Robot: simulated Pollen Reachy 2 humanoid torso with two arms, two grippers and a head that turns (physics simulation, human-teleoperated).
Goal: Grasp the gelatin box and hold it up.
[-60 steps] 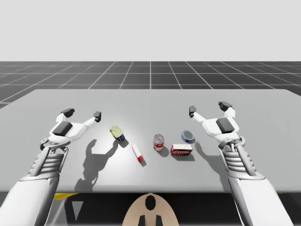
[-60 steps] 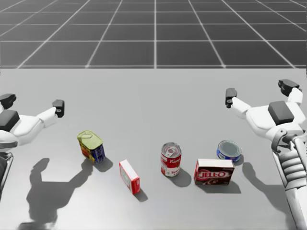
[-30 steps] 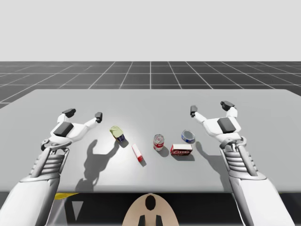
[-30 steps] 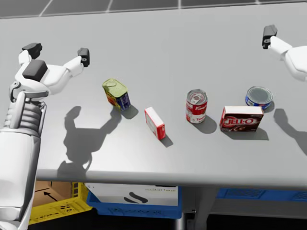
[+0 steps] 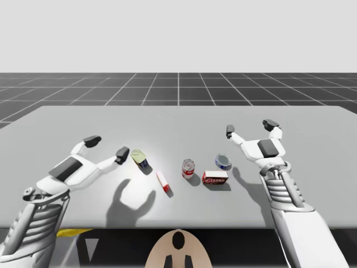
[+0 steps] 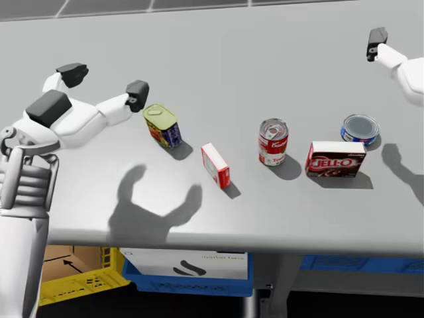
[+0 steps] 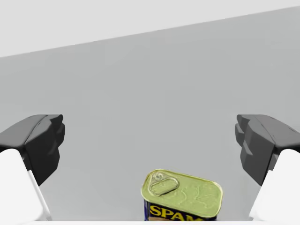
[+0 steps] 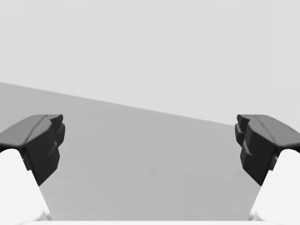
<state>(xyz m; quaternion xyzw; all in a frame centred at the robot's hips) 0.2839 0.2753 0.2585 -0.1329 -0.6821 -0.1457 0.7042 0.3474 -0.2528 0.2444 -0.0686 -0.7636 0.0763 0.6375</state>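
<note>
Nearest my body, a small red and white gelatin box stands on edge on the grey table; it sits to the right of my left gripper and closer to me than that gripper's fingertips, apart from them, with a tin between the two.

Further right of the left gripper stand a red and white soup can and, beside it, a dark red box lying on its long side; just behind that box is a low blue can. These three lie closer to me than my right gripper, off its left finger's side, and touch no finger.

A blue rectangular tin with a yellow lid stands just beside the left gripper's right finger; in the left wrist view the tin is low between the two dark fingertips and meets neither.

The left gripper hangs above the table with its fingers spread wide, gripping nothing; its shadow falls on the tabletop below.

The right gripper is also spread wide and empty, with bare tabletop ahead of it.
</note>
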